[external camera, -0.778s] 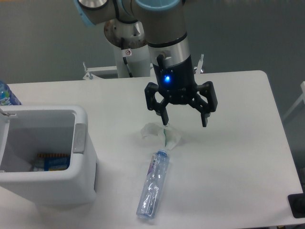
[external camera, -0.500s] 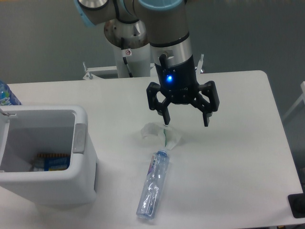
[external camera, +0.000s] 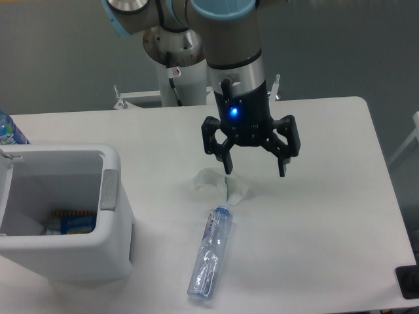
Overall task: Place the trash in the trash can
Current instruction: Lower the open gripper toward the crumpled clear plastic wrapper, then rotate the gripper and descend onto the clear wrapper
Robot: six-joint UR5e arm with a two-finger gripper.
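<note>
So the crumpled wrapper (external camera: 219, 186) is sitting on the white table (external camera: 327, 216) roughly mid-table, whitish and see-through with a little green streak along its right side. Right below it, basically touching at the cap end, lies the crushed clear bottle (external camera: 211, 255), stretched out lengthwise toward the front edge of the table and angled a bit to the left, with a pale label near the neck.

The gripper (external camera: 255, 173) hangs above the wrapper and a bit to its right, pointing down. Its two black fingers are spread wide apart with nothing between them; the left fingertip lines up with the wrapper's upper edge in the picture, though whether it actually touches is hard to tell from this angle. A blue light glows on the gripper body, and the silver-and-blue arm (external camera: 226, 33) goes up out of the top of the shot.

The trash can (external camera: 108, 242) is off to the left near the front edge, well apart from both pieces of trash. It's a boxy white bin, open on top, with a grey latch tab (external camera: 109, 189) on the side facing the wrapper. Some stuff already lies at the bottom, including something blue. A bottle with a bright blue label (external camera: 9, 131) peeks in at the far left edge behind the bin.
</note>
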